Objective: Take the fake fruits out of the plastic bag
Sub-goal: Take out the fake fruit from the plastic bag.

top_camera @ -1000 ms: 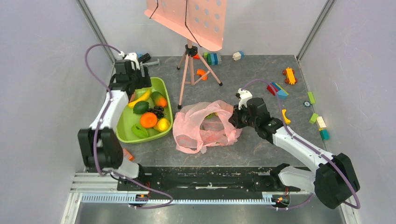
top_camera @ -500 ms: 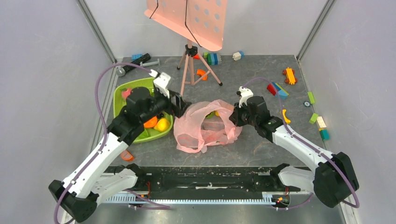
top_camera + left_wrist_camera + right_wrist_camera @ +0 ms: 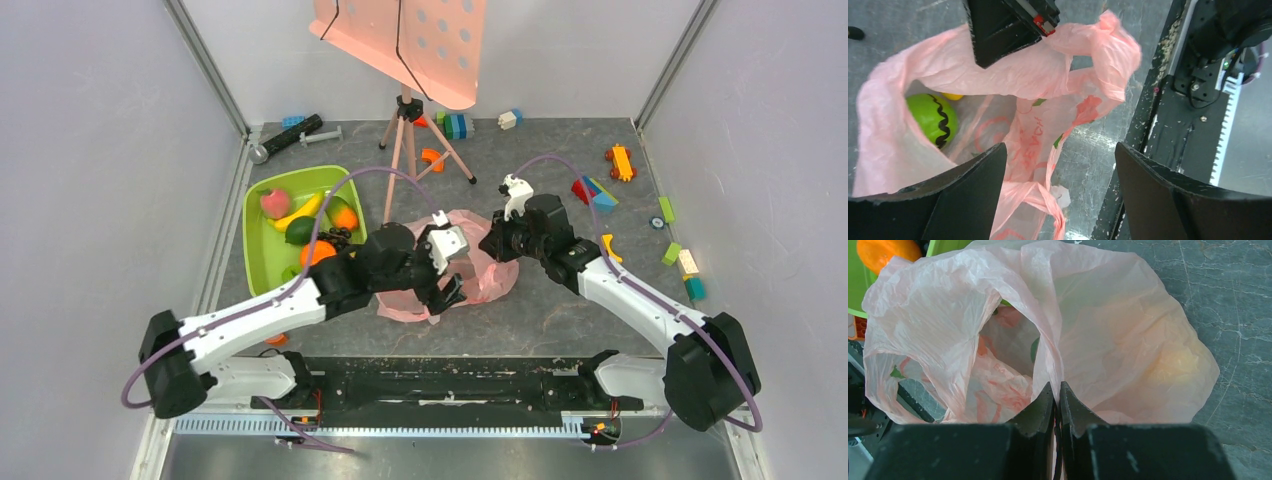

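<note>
On the grey bench (image 3: 560, 310), near its middle, the plastic bag (image 3: 1118, 340) is laid with its mouth gaping. A fold of its rim is clenched by the right tool (image 3: 1057, 390), while the left tool (image 3: 1059, 165) is held spread wide over the opening. A green fruit (image 3: 933, 117) with a black zigzag and a yellow fruit (image 3: 952, 96) are seen inside.
</note>
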`<control>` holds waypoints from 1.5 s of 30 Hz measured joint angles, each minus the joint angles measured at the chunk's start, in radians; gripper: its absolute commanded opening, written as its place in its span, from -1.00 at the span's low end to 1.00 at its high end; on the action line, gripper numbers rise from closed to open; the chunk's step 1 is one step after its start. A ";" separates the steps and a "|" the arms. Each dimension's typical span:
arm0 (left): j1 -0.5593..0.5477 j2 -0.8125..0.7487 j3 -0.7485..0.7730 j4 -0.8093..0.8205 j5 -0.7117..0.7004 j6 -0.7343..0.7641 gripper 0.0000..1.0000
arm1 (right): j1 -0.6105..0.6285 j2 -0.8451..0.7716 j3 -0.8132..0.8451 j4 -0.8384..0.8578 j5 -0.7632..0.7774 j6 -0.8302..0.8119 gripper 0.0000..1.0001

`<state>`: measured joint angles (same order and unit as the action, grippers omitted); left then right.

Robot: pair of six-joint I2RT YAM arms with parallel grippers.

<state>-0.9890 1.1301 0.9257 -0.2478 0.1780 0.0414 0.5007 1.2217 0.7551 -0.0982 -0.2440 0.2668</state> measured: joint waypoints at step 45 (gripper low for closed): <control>0.259 0.574 0.219 0.172 -0.153 0.015 0.85 | -0.037 -0.029 -0.008 0.000 -0.020 -0.005 -0.82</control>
<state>-0.7303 1.7039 1.1446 -0.0757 0.0254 0.0566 0.4641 1.1923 0.7471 -0.0986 -0.2638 0.2623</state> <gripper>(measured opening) 0.906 0.089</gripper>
